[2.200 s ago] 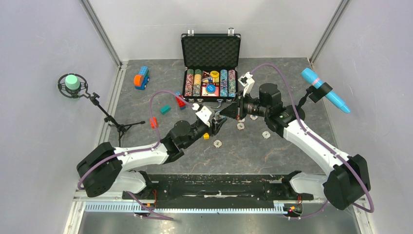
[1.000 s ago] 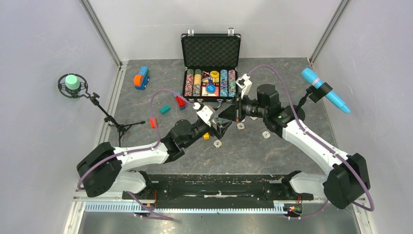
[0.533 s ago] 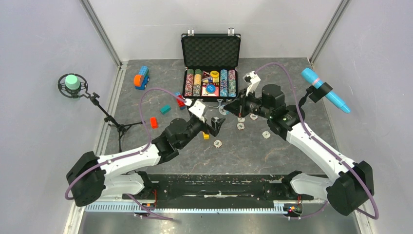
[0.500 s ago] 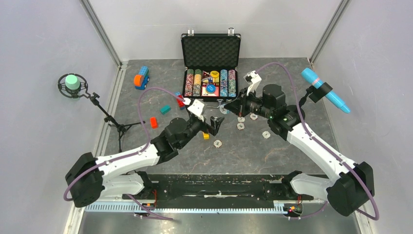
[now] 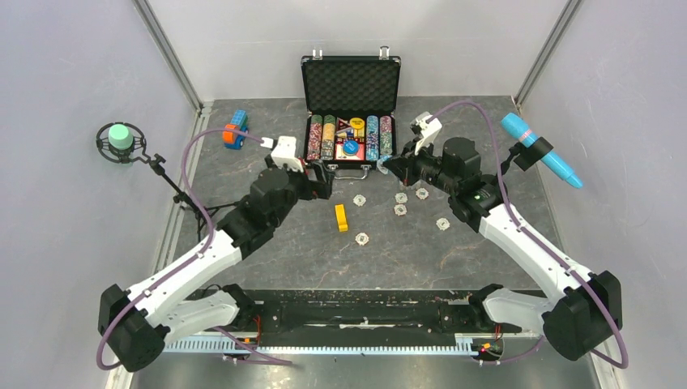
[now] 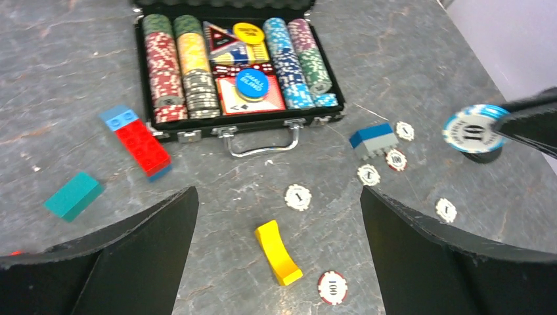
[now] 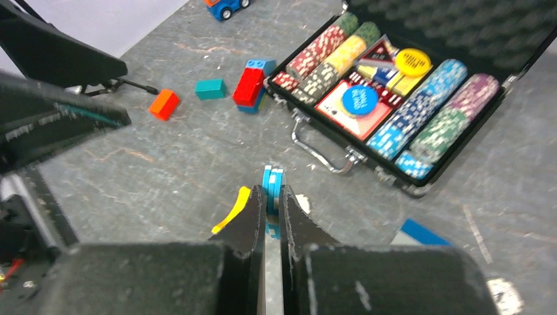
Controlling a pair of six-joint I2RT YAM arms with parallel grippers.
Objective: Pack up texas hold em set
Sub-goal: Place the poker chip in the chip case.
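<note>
Right fingers (image 7: 272, 197) are pinched tight on a blue chip (image 6: 474, 128), clamped across its flat faces with the rim poking past the tips. Left fingers (image 6: 277, 194) are spread fully wide and hold nothing. The open case (image 5: 351, 85) sits ahead and left of the right fingers and straight ahead of the left fingers. Loose chips (image 6: 297, 197) lie flat on the counter (image 6: 407, 59), to the right of the left fingers and nearer the counter's front edge. The chips look light, rigid and smooth-faced, so a face pinch could slip or pivot. The flat ones are thin, so I'd take them across the rim. The case looks stiff and heavy with its rows, so lift it by the handle (image 6: 263, 141). Versus half a second ago, the left arm has swung off the middle toward the case's left front corner, leaving the yellow block (image 6: 279, 252) clear. The right fingers have carried the chip nearer the case's right front corner.
</note>
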